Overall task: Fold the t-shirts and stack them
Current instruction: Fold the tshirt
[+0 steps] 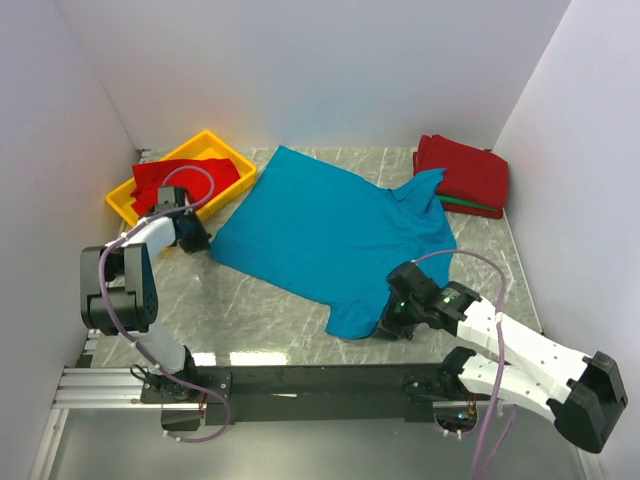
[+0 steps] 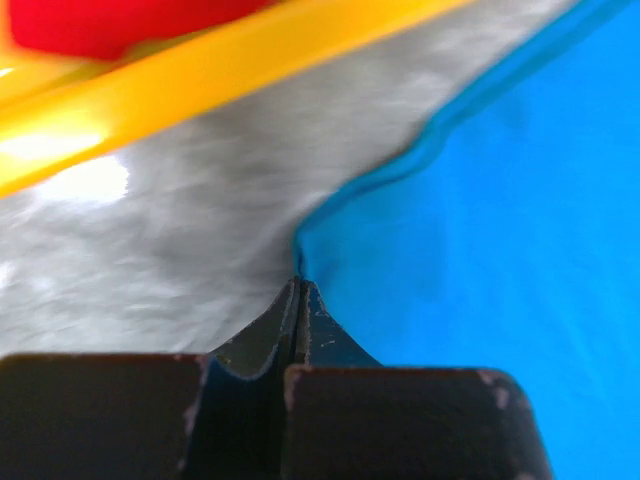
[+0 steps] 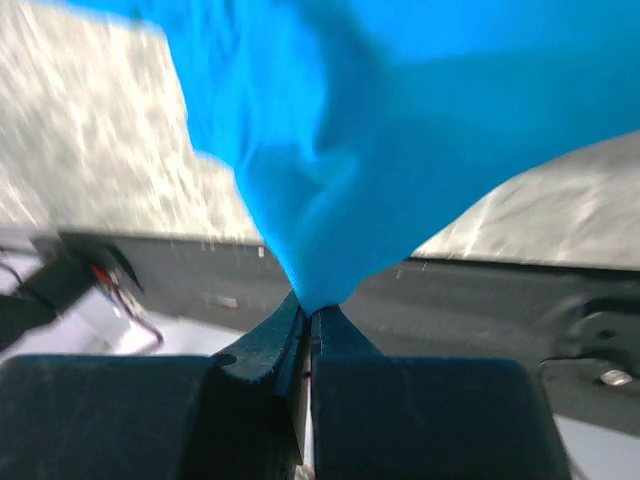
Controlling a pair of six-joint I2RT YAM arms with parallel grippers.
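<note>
White walls close in a grey marbled desk (image 1: 290,310) on three sides, seen from above and behind two robot arms.

A teal-blue t-shirt (image 1: 330,235) lies spread across the middle of the desk, set at a slant, with one sleeve reaching toward the far right corner.

A yellow plastic tray (image 1: 215,140) sits in the far left corner, holding a crumpled red t-shirt (image 1: 185,180). In the far right corner rests a folded red t-shirt (image 1: 465,170), with a thin strip of a green t-shirt (image 1: 468,206) showing beneath its near side.

The left claw (image 1: 200,240) is near the left edge of the desk, just beside the tray, at the teal-blue t-shirt's left corner. In the left wrist view its fingers are pressed together, pinching the hem of the shirt at its tip (image 2: 298,290), low against the desk.

The right claw (image 1: 392,325) is toward the near edge, right of centre, at the shirt's nearest corner. In the right wrist view its fingers are clenched on a gathered point of the teal-blue cloth (image 3: 305,300), which fans out from the grip; that view is blurred.
</note>
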